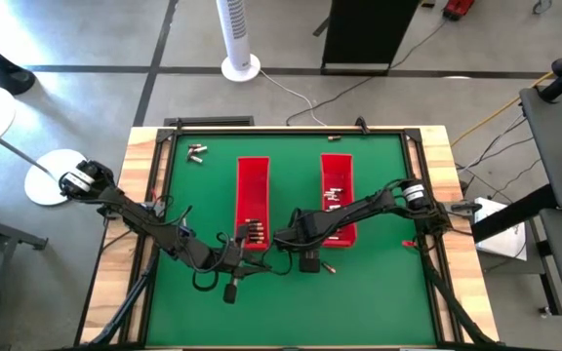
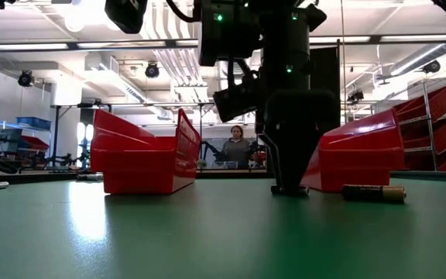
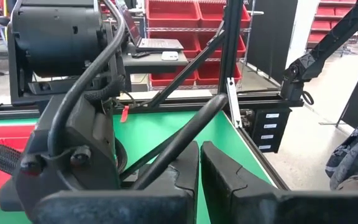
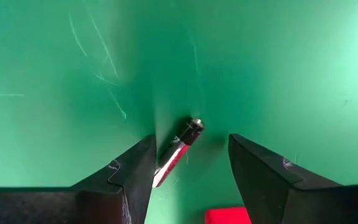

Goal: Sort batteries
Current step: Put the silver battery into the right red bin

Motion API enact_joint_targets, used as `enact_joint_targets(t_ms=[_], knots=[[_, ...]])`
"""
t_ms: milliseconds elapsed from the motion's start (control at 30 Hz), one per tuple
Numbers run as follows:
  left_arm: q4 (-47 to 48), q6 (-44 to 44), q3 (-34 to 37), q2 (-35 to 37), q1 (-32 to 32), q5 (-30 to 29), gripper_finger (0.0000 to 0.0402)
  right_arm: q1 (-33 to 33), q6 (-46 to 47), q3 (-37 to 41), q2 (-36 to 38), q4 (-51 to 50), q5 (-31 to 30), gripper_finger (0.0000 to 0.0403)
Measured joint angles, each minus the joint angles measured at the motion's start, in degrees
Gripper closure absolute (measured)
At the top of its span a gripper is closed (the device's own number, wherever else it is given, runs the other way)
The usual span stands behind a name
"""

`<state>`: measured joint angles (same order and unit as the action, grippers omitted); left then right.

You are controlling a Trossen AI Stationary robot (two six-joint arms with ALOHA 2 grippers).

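Black and copper battery (image 4: 178, 151) lying between spread right end effector (image 4: 191, 168) fingers.

Lighting: bright, even, from ceiling lamps (image 2: 76, 14). Glare: pale patch on the green worktop (image 2: 91, 221) near the low camera. Focus: right claw (image 4: 191, 165) fingers blurred close up; soft shadow beneath.

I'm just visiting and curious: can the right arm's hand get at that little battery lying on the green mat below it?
Probably yes. The right hand is open, its fingers either side of the battery on bare mat, nothing else between them.
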<state>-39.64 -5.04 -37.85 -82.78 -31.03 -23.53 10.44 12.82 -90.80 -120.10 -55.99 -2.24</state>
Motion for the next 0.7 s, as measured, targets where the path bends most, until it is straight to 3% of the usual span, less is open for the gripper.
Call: enact_joint_targets(t_ms=[267,700], knots=[[0.2,0.0,0.0,0.0,0.0,0.0,0.0402,0.2,-0.9,0.0,-0.1,-0.6,3.6,0.0241],[0.0,0.0,0.0,0.1,0.0,0.4,0.0401,3.8,-0.9,0.1,-0.1,1.2,3.7,0.0346]])
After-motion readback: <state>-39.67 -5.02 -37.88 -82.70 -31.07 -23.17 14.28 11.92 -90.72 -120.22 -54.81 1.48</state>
